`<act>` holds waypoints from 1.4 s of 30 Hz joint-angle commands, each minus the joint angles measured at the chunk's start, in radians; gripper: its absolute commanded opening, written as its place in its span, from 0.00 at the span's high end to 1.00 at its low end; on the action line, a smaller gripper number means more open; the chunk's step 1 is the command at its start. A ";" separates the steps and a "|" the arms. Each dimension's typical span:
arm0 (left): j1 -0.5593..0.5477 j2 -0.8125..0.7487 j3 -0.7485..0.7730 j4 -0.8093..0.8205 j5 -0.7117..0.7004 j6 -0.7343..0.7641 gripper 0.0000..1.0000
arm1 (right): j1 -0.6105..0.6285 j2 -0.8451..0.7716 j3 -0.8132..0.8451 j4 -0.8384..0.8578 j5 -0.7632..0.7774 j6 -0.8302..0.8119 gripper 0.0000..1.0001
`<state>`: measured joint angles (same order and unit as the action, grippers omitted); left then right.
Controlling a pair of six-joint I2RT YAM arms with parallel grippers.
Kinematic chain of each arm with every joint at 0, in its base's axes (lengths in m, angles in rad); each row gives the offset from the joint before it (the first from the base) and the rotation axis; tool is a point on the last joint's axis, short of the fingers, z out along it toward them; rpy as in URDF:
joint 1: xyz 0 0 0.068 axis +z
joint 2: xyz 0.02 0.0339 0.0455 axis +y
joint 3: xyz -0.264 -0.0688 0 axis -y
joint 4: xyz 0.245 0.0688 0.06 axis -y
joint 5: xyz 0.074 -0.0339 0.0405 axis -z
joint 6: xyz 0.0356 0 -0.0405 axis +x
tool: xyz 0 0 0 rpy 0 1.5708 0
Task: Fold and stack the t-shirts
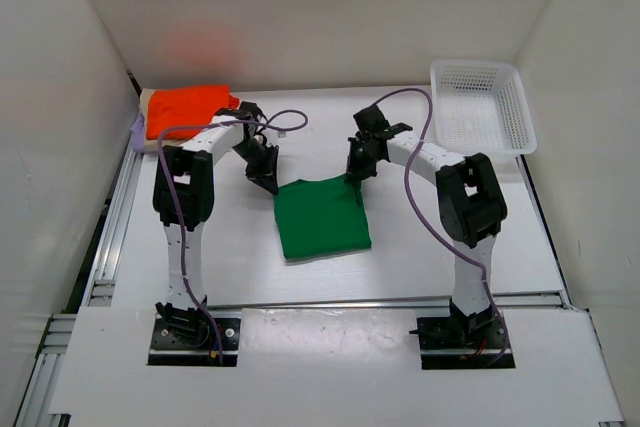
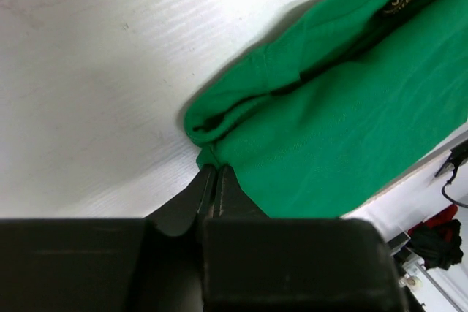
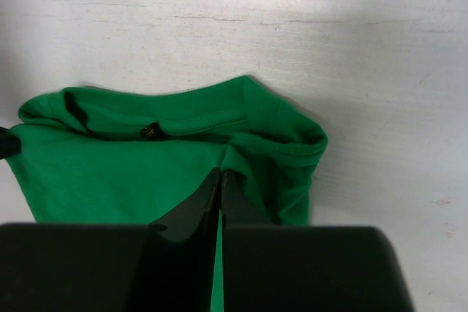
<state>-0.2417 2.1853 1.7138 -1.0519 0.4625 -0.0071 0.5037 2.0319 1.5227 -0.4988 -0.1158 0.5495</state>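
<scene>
table (image 1: 240,257) | green t-shirt (image 1: 322,219) centre | shirt stack (image 1: 190,110) far-left | basket (image 1: 480,107) far-right

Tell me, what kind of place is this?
Probably a robot lab bench: a left arm and right arm bolted to a white table, plain white walls around it, a green shirt between them.

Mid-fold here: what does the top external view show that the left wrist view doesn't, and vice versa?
Only the top external view shows the orange-red t-shirt at the far left, the white basket at the far right, and the right tool. Only the left wrist view shows the neck label in the collar, and the jaws shut, pinching a folded corner. Both show the green t-shirt, the left tool at its corner, and the table.
</scene>
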 commanded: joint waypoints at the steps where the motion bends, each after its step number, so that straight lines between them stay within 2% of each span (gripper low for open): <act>1: -0.005 -0.012 0.029 -0.034 0.053 0.007 0.90 | -0.004 -0.065 -0.007 0.002 -0.056 0.020 1.00; 6: -0.005 -0.135 0.029 -0.034 0.071 0.007 0.90 | -0.004 -0.232 -0.076 0.023 -0.007 0.049 1.00; 11: -0.039 -0.219 0.040 -0.025 0.071 0.007 0.90 | 0.006 -0.415 -0.252 0.052 0.074 0.128 1.00; 13: -0.051 -0.219 0.040 -0.025 0.071 0.007 0.90 | 0.006 -0.438 -0.289 0.062 0.102 0.150 1.00; 21: -0.061 -0.125 0.125 -0.025 0.018 0.007 0.90 | -0.047 -0.360 -0.276 0.062 0.166 0.168 1.00; 27: -0.061 -0.102 0.125 -0.025 -0.013 0.007 0.90 | -0.077 -0.165 -0.110 0.046 0.122 0.096 1.00; 31: -0.061 -0.082 0.125 -0.025 -0.050 0.007 0.90 | -0.077 -0.093 -0.030 0.008 0.111 0.073 0.99; 32: -0.061 -0.082 0.125 -0.025 -0.064 0.007 0.90 | -0.077 -0.082 -0.019 0.008 0.111 0.073 0.97; 35: -0.061 -0.082 0.116 -0.004 -0.114 0.007 0.87 | -0.077 -0.056 0.004 -0.012 0.122 0.073 0.79; 36: -0.061 -0.073 0.116 -0.003 -0.130 0.007 0.81 | -0.086 -0.046 0.017 -0.026 0.122 0.063 0.68; 37: -0.061 -0.073 0.130 -0.003 -0.143 0.007 0.77 | -0.086 -0.045 0.017 -0.026 0.131 0.063 0.64; 40: -0.051 -0.073 0.151 -0.003 -0.191 0.007 0.62 | -0.096 -0.058 0.027 -0.037 0.131 0.037 0.59; 42: -0.051 -0.108 0.152 0.019 -0.237 0.007 0.59 | -0.096 -0.096 0.010 -0.047 0.143 0.024 0.59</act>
<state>-0.3038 2.1227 1.8202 -1.0687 0.3092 -0.0048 0.4179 1.9827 1.5093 -0.5091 0.0048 0.6155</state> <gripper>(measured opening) 0.400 0.406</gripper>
